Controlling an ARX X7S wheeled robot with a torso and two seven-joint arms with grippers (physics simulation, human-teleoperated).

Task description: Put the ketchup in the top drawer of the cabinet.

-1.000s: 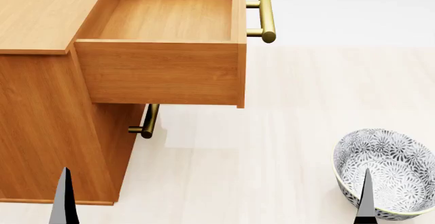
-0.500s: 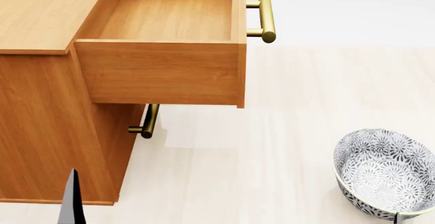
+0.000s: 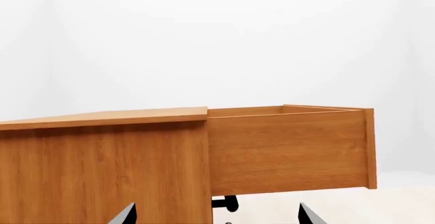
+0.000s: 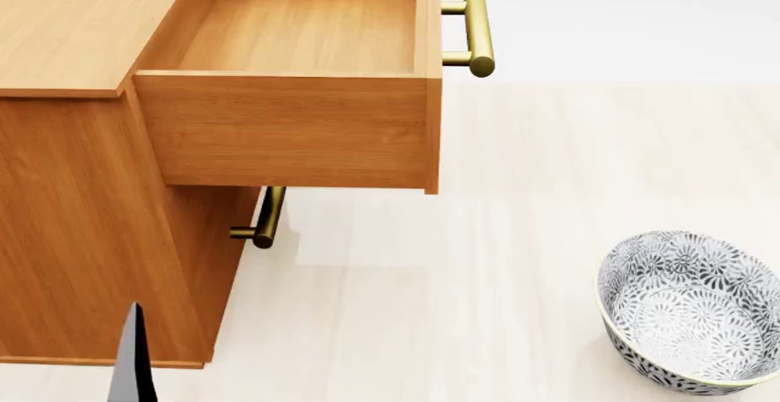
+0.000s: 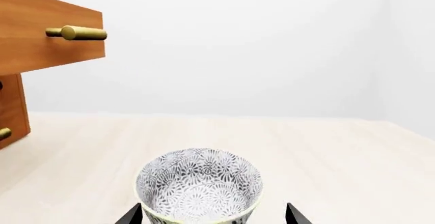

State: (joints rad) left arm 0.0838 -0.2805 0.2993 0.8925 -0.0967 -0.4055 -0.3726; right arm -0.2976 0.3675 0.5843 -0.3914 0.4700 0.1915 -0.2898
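Since one second ago the right fingertip has gone out of the head view, where it stood before the bowl point(image 4: 692, 311), and the left fingertip point(image 4: 131, 356) has shifted a little to the right and lower. Nothing else has moved.

Only this one dark fingertip of the left gripper point(image 3: 216, 215) shows in the head view, at the lower edge, in front of the cabinet point(image 4: 86, 238). In the left wrist view its two fingertips stand wide apart, with nothing between them, and the camera looks level at the cabinet side and at the drawer point(image 3: 289, 150) which is pulled out.

The right gripper point(image 5: 214, 215) shows only in its own wrist view. Its two tips are also wide apart, both short of the bowl, which stands on the table beyond them.

From the head view the drawer is open and its inside shows only bare wood. Its brass handle point(image 4: 476, 32) points to the right. A lower handle point(image 4: 262, 219) shows under the drawer.

The ketchup is not visible in any view, so its place cannot be told. No label or writing can be read; the bowl has only a grey and white flower pattern.
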